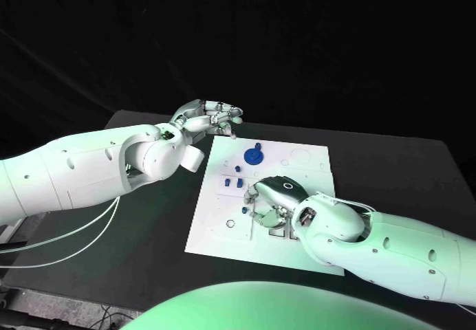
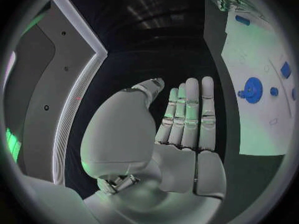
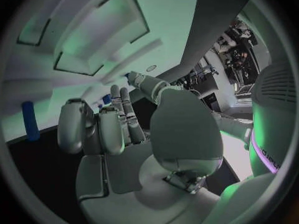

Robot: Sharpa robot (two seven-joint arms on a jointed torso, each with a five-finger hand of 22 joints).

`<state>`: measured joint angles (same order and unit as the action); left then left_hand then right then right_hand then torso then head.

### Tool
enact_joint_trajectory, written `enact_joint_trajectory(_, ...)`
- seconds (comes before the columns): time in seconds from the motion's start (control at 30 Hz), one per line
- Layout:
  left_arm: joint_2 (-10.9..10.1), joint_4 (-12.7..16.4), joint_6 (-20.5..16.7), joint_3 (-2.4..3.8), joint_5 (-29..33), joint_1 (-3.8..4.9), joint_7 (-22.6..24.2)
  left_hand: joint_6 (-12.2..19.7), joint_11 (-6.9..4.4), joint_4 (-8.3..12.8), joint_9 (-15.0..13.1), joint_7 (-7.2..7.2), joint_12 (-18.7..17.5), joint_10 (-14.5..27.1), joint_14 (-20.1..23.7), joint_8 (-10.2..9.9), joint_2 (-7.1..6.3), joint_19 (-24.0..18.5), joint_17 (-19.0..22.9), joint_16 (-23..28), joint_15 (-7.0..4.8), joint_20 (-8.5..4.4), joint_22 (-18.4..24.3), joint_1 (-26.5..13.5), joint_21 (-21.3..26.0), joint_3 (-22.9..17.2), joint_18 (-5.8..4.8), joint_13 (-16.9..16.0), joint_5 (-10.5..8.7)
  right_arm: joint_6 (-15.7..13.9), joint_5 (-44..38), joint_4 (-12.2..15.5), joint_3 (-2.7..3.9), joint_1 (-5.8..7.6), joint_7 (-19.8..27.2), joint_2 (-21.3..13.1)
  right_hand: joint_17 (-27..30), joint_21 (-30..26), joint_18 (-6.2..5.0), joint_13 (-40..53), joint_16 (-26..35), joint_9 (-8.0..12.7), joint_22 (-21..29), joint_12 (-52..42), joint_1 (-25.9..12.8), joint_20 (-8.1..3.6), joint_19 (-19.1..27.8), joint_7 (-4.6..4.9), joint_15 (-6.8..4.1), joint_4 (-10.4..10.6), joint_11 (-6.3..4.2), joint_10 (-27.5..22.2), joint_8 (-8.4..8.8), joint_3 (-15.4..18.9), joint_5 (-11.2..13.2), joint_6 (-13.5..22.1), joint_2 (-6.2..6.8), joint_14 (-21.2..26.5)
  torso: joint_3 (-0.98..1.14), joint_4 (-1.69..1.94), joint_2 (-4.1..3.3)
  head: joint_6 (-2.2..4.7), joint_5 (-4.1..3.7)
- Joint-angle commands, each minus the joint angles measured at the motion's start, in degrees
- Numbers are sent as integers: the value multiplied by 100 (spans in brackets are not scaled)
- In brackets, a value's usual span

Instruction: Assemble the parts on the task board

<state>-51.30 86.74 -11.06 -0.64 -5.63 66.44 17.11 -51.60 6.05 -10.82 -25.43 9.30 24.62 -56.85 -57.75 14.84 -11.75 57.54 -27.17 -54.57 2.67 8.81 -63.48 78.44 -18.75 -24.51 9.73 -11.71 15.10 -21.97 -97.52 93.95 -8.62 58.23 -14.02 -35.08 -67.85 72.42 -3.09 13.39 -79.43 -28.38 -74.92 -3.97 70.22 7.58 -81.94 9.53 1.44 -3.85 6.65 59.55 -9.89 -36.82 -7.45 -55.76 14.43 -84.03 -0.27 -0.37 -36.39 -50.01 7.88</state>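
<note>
The white task board [image 1: 303,165] lies in the middle of the table. A round blue part [image 1: 255,156] stands near its far left, with small blue pieces [image 1: 233,182] just in front of it. My right hand [image 1: 273,199] is low over the board's middle, fingers pointing down beside a small blue piece [image 1: 245,206]. In the right wrist view its fingertips [image 3: 118,92] come close to the thumb, with a blue speck [image 3: 106,99] beside them; whether they hold it is unclear. My left hand [image 1: 208,117] hovers past the board's far left corner, its fingers [image 2: 190,109] straight and holding nothing.
The black table [image 1: 148,227] surrounds the board. White cables [image 1: 69,237] hang below my left arm at the table's left side. A blue peg [image 3: 29,120] stands on the board in the right wrist view. The round blue part [image 2: 252,89] lies to the right of the left hand.
</note>
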Motion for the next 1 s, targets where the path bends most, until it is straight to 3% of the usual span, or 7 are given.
enact_joint_trajectory(0.03,9,3,101,3,-15,3,14,42,33,26,-5,16,-40,12,21,20,17,50,6,25,14,3,-6,59,23,5,46,8,27,-207,10,152,12,37,31,-144,-29,25,-63,-9,-10,8,-984,-31,18,4,-3,8,30,-4,-14,-9,19,54,-6,-32,19,-80,2,-3,3,1,-31)
enact_joint_trajectory(0.2,-4,4,106,1,-15,2,11,42,33,26,-5,16,-40,12,21,20,17,50,6,25,14,3,-6,59,23,5,46,8,27,-271,118,446,61,169,-16,-552,-139,141,-39,-10,-74,30,-1018,-101,48,-6,-71,-16,11,0,-38,86,-1,76,-54,-107,-28,-126,-1,0,-4,1,-65)
enact_joint_trajectory(0.37,-29,7,104,-4,-15,2,11,42,33,26,-5,16,-40,12,21,20,17,50,6,25,14,3,-6,59,23,5,46,8,27,-29,417,585,118,456,-111,-1042,-209,191,-28,-40,-118,98,-1036,-104,-1,-18,-109,-37,1,28,-50,83,91,144,-56,22,13,-155,-5,-15,5,1,-136)
enact_joint_trajectory(0.47,-35,9,108,-6,-15,2,12,42,33,26,-5,16,-40,12,21,20,17,50,6,25,14,3,-6,59,23,5,46,8,27,228,520,541,132,613,-147,-1241,-186,79,-48,-86,-118,186,-1008,-82,-16,-18,-65,-48,6,69,-44,-28,188,401,-17,169,31,-151,-10,-25,12,1,-169)
enact_joint_trajectory(0.53,-34,8,112,-7,-15,2,12,42,33,26,-5,16,-40,12,21,20,17,50,6,25,14,3,-6,59,23,5,46,8,27,367,542,494,137,668,-155,-1319,-141,-24,-65,-121,-101,256,-985,-96,61,-7,-23,-92,19,122,-29,-115,227,810,-92,226,-32,-125,-9,-28,17,1,-178)
enact_joint_trajectory(0.67,-32,7,121,-10,-15,0,11,39,34,31,-6,15,-44,17,24,29,27,50,6,28,16,4,-8,70,28,2,46,12,16,574,561,396,141,722,-128,-1385,-208,-142,-86,-179,-145,357,-959,-132,290,14,11,-108,38,247,-6,-231,254,1407,-54,256,-177,-134,-2,-23,10,1,-187)
enact_joint_trajectory(1.0,-28,3,137,-14,-15,-5,7,39,34,31,-6,15,-44,17,24,29,27,50,6,28,16,4,-8,70,28,2,46,12,16,740,507,165,129,693,-44,-1248,-228,-107,-79,-212,-161,407,-970,-176,452,6,-29,-84,25,286,-23,-172,227,1408,-74,167,-263,-150,-18,-11,6,1,-204)
